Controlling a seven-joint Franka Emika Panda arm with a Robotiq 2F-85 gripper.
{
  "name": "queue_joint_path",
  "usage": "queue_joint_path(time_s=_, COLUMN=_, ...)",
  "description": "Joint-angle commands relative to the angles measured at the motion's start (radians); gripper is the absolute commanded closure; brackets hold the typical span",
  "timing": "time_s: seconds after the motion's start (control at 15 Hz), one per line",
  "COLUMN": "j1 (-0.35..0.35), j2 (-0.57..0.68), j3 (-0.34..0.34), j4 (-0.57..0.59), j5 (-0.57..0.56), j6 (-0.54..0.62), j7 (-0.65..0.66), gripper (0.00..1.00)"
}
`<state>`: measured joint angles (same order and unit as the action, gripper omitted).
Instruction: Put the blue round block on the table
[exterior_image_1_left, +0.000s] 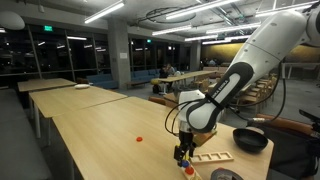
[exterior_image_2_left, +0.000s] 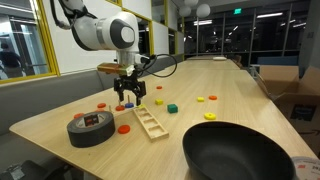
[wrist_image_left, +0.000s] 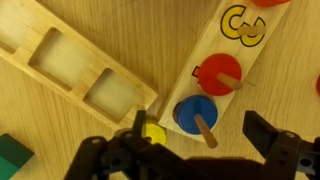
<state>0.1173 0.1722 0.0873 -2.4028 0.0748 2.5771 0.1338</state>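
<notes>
In the wrist view the blue round block (wrist_image_left: 193, 112) sits on a wooden peg at the near end of a peg board (wrist_image_left: 232, 45). A red round piece (wrist_image_left: 218, 72) sits on the peg beside it. My gripper (wrist_image_left: 202, 137) is open, its fingers a little above and on either side of the blue block, holding nothing. A yellow round piece (wrist_image_left: 153, 132) lies by the left finger. In both exterior views the gripper (exterior_image_1_left: 184, 152) (exterior_image_2_left: 127, 100) hangs low over the light-wood table (exterior_image_1_left: 100, 130) (exterior_image_2_left: 230, 90) and the blue block shows just by it.
A slotted wooden tray (exterior_image_2_left: 150, 122) (wrist_image_left: 70, 65) lies next to the gripper. A black tape roll (exterior_image_2_left: 90, 128) and a black pan (exterior_image_2_left: 240, 150) stand near the table's end. Loose red (exterior_image_2_left: 124, 128), green (exterior_image_2_left: 172, 108) and yellow (exterior_image_2_left: 200, 99) pieces lie around.
</notes>
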Motion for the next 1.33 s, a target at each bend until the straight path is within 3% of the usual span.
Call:
queue_joint_path(time_s=0.0, j1=0.002, j2=0.006, j3=-0.006, j4=0.016, j5=-0.024, j6=0.007, j7=0.024, gripper=0.0)
queue_joint_path(time_s=0.2, j1=0.002, j2=0.007, j3=-0.007, j4=0.015, j5=-0.025, j6=0.008, j7=0.023, gripper=0.0)
queue_joint_path(time_s=0.33, j1=0.002, j2=0.007, j3=-0.006, j4=0.015, j5=-0.026, j6=0.009, j7=0.022, gripper=0.27)
queue_joint_path(time_s=0.8, j1=0.003, j2=0.006, j3=-0.007, j4=0.014, j5=-0.029, j6=0.01, j7=0.024, gripper=0.79)
queue_joint_path(time_s=0.87, j1=0.003, j2=0.006, j3=-0.007, j4=0.015, j5=-0.029, j6=0.01, j7=0.024, gripper=0.75)
queue_joint_path(time_s=1.27, j1=-0.002, j2=-0.032, j3=-0.007, j4=0.027, j5=-0.038, j6=-0.06, j7=0.008, gripper=0.75)
